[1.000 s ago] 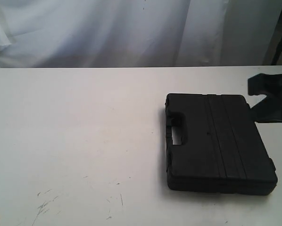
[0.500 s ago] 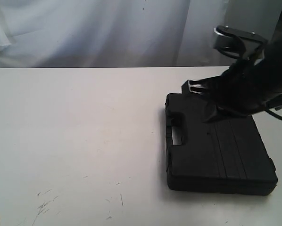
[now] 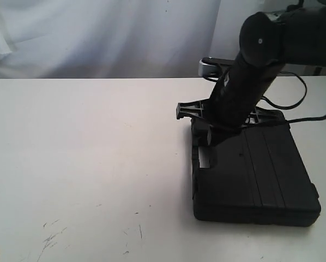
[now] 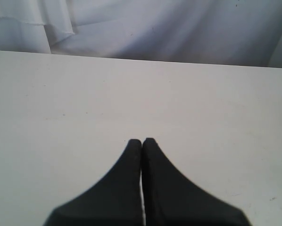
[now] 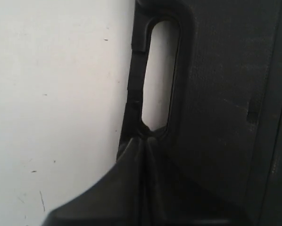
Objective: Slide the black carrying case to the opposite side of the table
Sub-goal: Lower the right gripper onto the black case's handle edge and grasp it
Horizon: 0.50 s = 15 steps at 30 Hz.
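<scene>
two changes are showing over the last second. first, the right arm (image 3: 250, 82) is now reaching in over the black carrying case (image 3: 261, 174); a second ago only its tip was showing at the right edge of the exterior view. second, the right hand (image 5: 145, 143) is now sitting at the handle end of the case, with its fingers pressed together and their tip lying at one end of the handle slot (image 5: 160, 70). whether the tip is pressing on the plastic or hovering just above it cannot be told.

the case itself is not moving. it is lying flat on the right half of the desk (image 3: 86, 153), handle side facing the bare left half, in the same spot as before.

the left hand (image 4: 142, 143) is hanging over bare desk, fingers pressed together, and is not appearing in the exterior view.

judgement: the approach is ending and the slide is not yet beginning. fingers held together at the handle are about to open for a pinch. the whole travel toward the left side is remaining.
</scene>
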Each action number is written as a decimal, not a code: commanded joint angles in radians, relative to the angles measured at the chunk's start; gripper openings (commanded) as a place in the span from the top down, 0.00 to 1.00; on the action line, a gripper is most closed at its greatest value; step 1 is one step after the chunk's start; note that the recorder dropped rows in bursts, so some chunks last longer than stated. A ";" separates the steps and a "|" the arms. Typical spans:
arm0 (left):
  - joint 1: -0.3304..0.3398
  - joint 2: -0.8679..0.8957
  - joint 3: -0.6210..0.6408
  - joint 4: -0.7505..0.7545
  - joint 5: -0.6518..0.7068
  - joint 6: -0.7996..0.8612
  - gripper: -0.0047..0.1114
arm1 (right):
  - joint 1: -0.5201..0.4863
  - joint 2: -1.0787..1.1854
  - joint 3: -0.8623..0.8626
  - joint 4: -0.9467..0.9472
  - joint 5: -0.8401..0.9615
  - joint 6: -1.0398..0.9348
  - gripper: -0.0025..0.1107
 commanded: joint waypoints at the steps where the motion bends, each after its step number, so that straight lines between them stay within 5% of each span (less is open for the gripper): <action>1: -0.007 -0.005 0.004 0.000 -0.010 -0.002 0.96 | 0.001 0.079 -0.091 -0.027 0.028 0.005 0.98; 3: -0.007 -0.005 0.004 0.000 -0.010 -0.002 0.96 | 0.001 0.130 -0.130 -0.029 0.034 0.008 0.96; 8: -0.007 -0.005 0.004 0.000 -0.010 -0.002 0.96 | 0.009 0.215 -0.189 -0.041 0.017 0.031 0.70; 15: -0.007 -0.005 0.004 0.000 -0.010 -0.002 0.96 | 0.027 0.298 -0.286 -0.077 0.073 0.098 0.69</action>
